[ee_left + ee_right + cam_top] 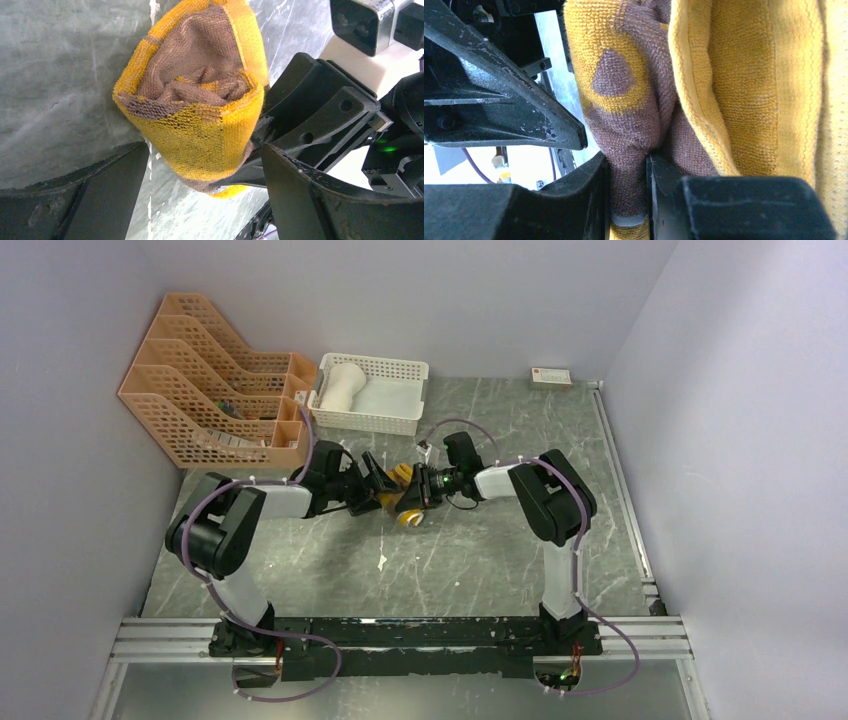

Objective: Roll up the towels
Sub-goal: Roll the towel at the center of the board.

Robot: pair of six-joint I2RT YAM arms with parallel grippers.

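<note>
Both grippers meet at the brown-and-yellow towel (pixel 200 100).
Right gripper (pixel 629 165) clenched on a brown fold at the roll's end; left gripper (pixel 200 150) spread wide, gripping nothing, with the roll sitting between its jaws.

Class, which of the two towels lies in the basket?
The cream-white towel, rolled inside the white basket; the brown-and-yellow towel is pinched by the right gripper.

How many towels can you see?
2. A cream-white towel lies rolled in the white basket at the back. A brown and yellow towel is at mid-table, pinched by the fingers of the right gripper, with the left gripper open around it. The basket might hide more.
</note>
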